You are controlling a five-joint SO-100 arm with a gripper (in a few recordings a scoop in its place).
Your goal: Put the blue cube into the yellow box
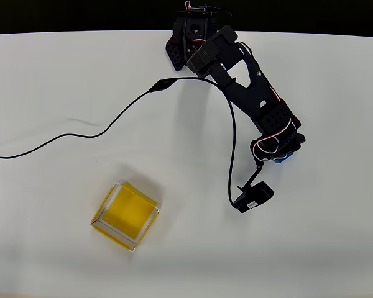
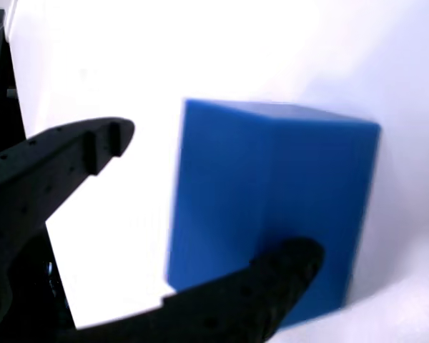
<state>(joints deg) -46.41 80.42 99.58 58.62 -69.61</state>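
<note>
- One shallow, square, open-topped yellow box [image 1: 125, 215] with thin pale rims sits at the lower left of the overhead view, on the plain white surface [image 1: 56, 93]; its floor looks bare, so I judge the drop-off is not yet done.
- Between the box and the arm, a thin black cable [image 1: 99, 131] trails across the surface toward the left edge. I would keep the carry path clear of it.
- The black five-joint arm [image 1: 248, 93] reaches down from the top edge toward the right of the overhead view, well apart from the box.
- The black two-finger end effector [image 2: 214, 200] stands apart in the wrist view: one finger [image 2: 71, 153] to the left of the block with white surface showing between them, the other finger [image 2: 272, 275] low and right up against the block's near face. Whether that lower one truly touches I cannot tell.
- The small, solid, matte bright-blue cube [image 2: 272, 193] stands on the surface between those fingers; from overhead just a sliver of blue [image 1: 285, 156] peeks out under the wrist.
- To do the grasp well, I would centre the block so that both fingers meet flat faces, not the upright edge facing the camera, and close slowly.
- Only once the grip looks firm would I lift straight up, then swing left to the box.
</note>
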